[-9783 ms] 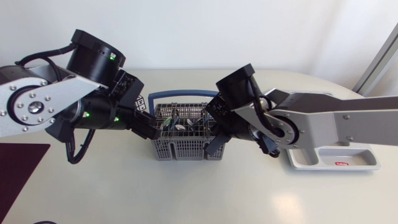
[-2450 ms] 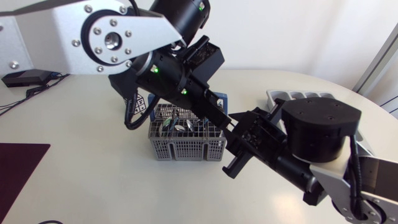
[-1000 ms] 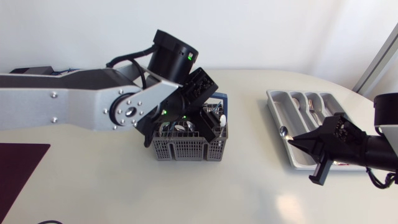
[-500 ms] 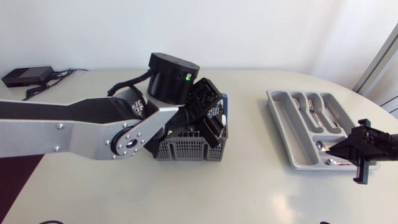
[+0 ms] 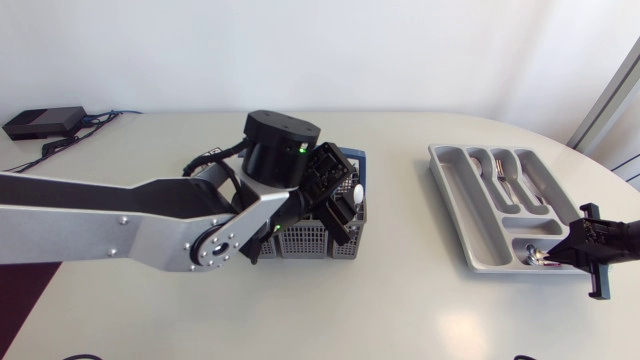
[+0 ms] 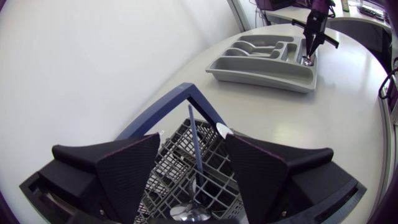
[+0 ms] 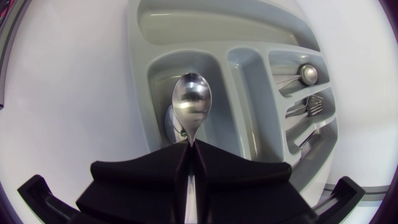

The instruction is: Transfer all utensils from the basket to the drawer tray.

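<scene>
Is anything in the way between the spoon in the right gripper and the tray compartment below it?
Nothing visible blocks it. The spoon, held in the right gripper, hangs over a tray compartment where another spoon already lies.

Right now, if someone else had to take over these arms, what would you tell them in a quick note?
Left gripper: open, over the basket, fingers either side of an upright utensil handle, not gripping it.
Right gripper: shut on a spoon, held over a compartment of the drawer tray.
Done: a few utensils lie in the tray.
Left: release this spoon, then empty the basket, which holds more.
</scene>
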### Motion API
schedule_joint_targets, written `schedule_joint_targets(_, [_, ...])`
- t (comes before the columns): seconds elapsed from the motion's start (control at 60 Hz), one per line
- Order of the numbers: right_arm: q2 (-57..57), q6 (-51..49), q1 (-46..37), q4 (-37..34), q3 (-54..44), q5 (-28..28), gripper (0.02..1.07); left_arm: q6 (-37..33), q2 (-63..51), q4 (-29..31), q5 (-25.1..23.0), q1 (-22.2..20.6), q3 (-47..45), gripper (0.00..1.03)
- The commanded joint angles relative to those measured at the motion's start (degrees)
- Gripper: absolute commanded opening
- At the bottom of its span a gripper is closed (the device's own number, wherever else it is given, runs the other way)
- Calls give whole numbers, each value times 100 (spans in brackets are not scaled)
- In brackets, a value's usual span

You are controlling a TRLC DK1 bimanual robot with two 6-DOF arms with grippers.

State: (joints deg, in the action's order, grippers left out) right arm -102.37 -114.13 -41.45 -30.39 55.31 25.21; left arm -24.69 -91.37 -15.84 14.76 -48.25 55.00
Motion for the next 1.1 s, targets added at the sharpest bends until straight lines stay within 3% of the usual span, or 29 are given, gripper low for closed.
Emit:
schedule_joint_targets(0.0, [-64,-250,-56,209,-90,-8,22,-71,-170,-165,114,-71,-113,75])
schedule_joint_targets(0.033, [-29,-180,-74,297,-117,1,34,-71,-197,-218,167,-97,-86,72])
schedule_joint_targets(0.083, [33,-101,-82,297,-117,36,43,-45,-267,-227,193,-97,-42,69])
schedule_joint_targets(0.3, [498,224,-153,165,-284,485,55,140,-531,-385,387,-167,98,59])
schedule_joint_targets(0.467, [1052,479,-179,112,-644,898,78,245,-698,-596,492,-194,213,50])
schedule_joint_targets(0.65, [1430,567,-179,104,-1048,1117,81,254,-891,-754,554,-158,397,41])
schedule_joint_targets(0.733, [1562,646,-144,95,-1207,1153,96,280,-944,-798,554,-141,450,36])
schedule_joint_targets(0.883, [1790,646,-65,130,-1514,1223,96,324,-1093,-869,554,-115,564,29])
schedule_joint_targets(1.083, [2001,910,111,262,-1769,1284,96,315,-1137,-1123,554,-97,503,10])
